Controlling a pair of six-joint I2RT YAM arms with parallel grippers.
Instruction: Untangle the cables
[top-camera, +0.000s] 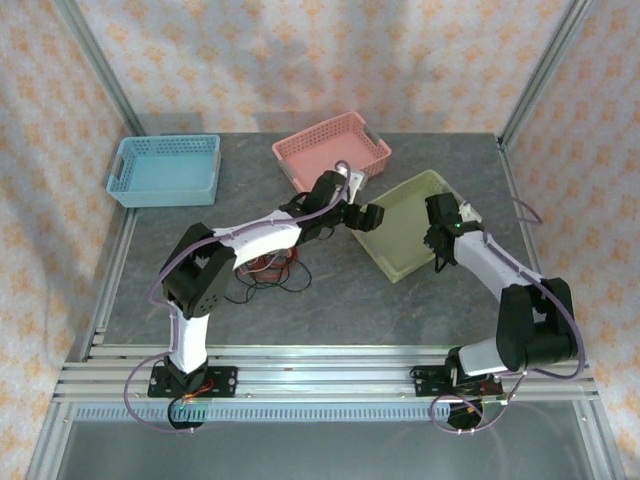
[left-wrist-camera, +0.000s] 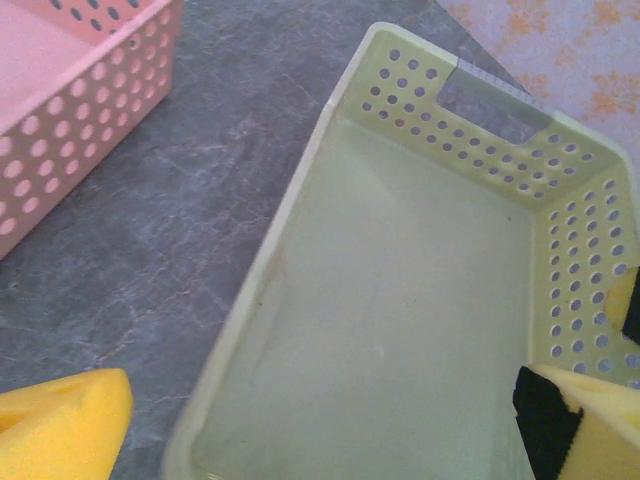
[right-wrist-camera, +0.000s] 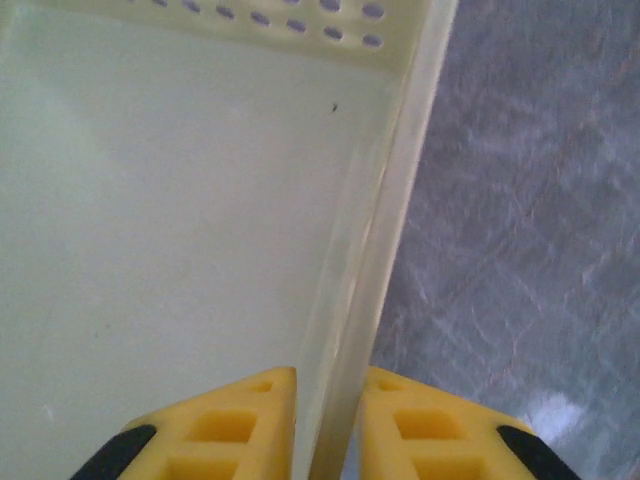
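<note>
Cables lie in a small red and dark tangle on the grey, marbled surface, partly under the left arm's forearm, with a thin dark strand trailing toward the near side. Pale cloth printed with orange flowers hangs all round, held by slanting metal posts, and ribbed metal rails run along the near edge where both arms are bolted.

Three perforated baskets sit at the far half of the surface. The blue basket is at the far left, well apart from the rest. The pink basket is at the far middle, and the pale green basket lies just beside it, turned at an angle (its smooth floor shows bare in both wrist views).

The left hand hangs over the green basket's left wall, spread wide: one yellow finger is above the grey surface and the other is above the basket floor.

The right hand grips the green basket's right wall, narrow, with one finger inside and one outside, both against the plastic.
</note>
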